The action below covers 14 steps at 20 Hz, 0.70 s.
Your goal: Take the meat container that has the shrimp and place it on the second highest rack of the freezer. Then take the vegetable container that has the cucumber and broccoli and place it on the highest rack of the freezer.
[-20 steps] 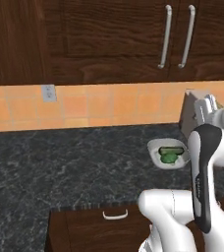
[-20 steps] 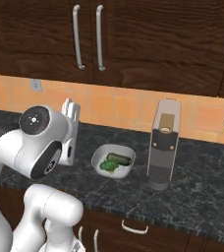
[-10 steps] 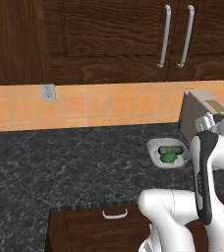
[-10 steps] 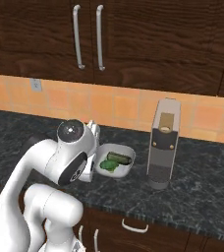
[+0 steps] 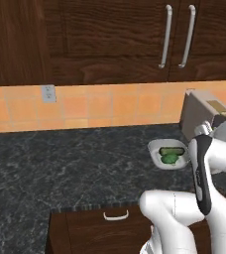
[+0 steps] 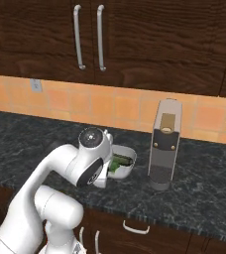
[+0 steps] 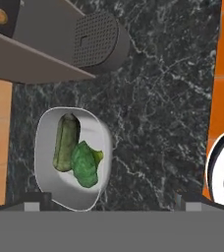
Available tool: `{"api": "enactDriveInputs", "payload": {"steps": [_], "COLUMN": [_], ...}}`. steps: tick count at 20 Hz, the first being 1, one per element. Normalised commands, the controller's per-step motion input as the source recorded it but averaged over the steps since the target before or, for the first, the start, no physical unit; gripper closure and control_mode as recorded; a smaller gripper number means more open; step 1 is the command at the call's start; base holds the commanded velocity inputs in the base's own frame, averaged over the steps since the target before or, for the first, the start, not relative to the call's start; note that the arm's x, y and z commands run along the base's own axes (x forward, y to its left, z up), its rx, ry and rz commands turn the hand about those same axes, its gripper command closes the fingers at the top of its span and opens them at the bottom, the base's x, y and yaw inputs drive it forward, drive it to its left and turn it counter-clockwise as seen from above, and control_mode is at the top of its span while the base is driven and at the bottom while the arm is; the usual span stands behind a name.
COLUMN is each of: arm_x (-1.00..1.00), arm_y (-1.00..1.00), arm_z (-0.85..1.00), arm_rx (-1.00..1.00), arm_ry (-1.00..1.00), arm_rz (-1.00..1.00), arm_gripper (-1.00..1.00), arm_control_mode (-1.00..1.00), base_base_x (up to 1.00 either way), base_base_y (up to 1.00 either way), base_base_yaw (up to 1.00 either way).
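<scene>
White and thin-rimmed, the vegetable container (image 7: 72,158) sits on a black speckled stone counter (image 5: 60,168), close to the orange tiled backsplash (image 5: 100,106). Inside it lie the cucumber (image 7: 66,141), a dull green cylinder, and the broccoli (image 7: 86,164), a bright lumpy floret touching the cucumber's side. Just beside the bowl stands a grey coffee machine (image 6: 163,145), its round base nearest the bowl. Dark wooden cabinets (image 6: 135,34) with bar handles hang above.

The white robot arm (image 6: 87,163) bends down over the bowl. In the hand view the gripper (image 7: 113,201) hovers above the counter with its jaws spread wide and nothing between them; one dark fingertip lines up near the bowl's edge, the other over bare counter well to the side.

The step in hand looks to be grasping the bowl. To do it well, the hand likely needs to shift towards the bowl so the rim falls between the fingers, descend straight, avoid the coffee machine, and pinch the rim without tipping the vegetables out.
</scene>
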Motion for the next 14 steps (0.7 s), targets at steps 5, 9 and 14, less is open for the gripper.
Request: {"api": "enactDriveInputs", "payload": {"steps": [5, 9, 14], "arm_x": [0.06, 0.16, 0.51], "arm_y": [0.03, -0.03, 0.0], "arm_z": [-0.28, -0.25, -0.24], "arm_rx": [0.07, 0.02, 0.0], "arm_ry": [0.12, 0.14, 0.19], "arm_rz": [0.19, 0.26, 0.01], "arm_gripper": [-1.0, -1.0, -1.0], "arm_control_mode": [-1.0, -1.0, -1.0], "base_base_x": [0.0, 0.0, 0.0], "base_base_y": [0.0, 0.0, 0.0], "base_base_yaw": [0.0, 0.0, 0.0]}}
